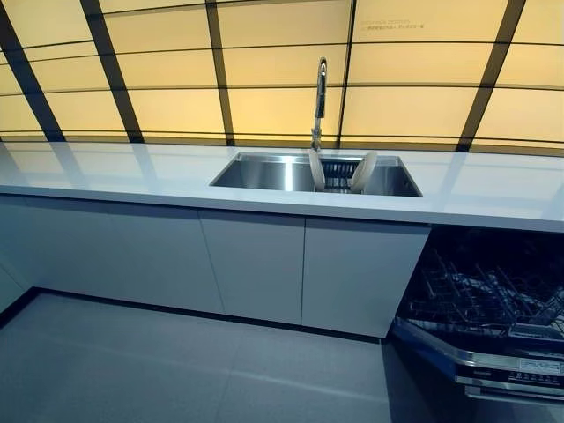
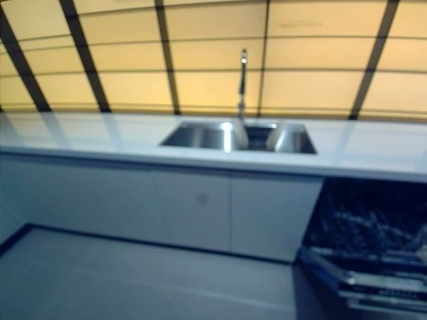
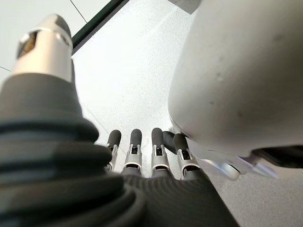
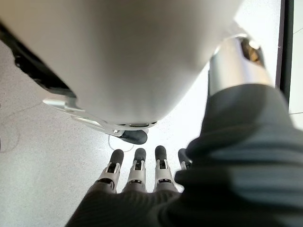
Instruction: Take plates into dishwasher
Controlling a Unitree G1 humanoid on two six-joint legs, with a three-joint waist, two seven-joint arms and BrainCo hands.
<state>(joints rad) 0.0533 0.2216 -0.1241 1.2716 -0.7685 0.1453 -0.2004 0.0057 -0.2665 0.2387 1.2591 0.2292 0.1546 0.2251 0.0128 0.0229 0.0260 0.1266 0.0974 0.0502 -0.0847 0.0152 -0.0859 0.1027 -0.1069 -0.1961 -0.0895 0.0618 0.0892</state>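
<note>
White countertop (image 1: 106, 172) runs across the view, cabinet doors (image 1: 256, 264) below. Steel sink (image 1: 264, 172) sits mid-counter under the tap (image 1: 321, 97); two plates (image 1: 363, 171) stand on edge in it. Further right, the dishwasher (image 1: 493, 352) is open, rack (image 1: 485, 295) showing. My left hand (image 3: 142, 151) hangs with fingers straight, holding nothing; my right hand (image 4: 142, 165) the same.

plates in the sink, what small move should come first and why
Probably step closer to the steel sink and raise one hand toward it. The two white plates stand on edge in a dark rack there, across open floor. The left hand and right hand hang open, pointing at the floor and holding nothing. The open dishwasher's rack sits lower right.
</note>
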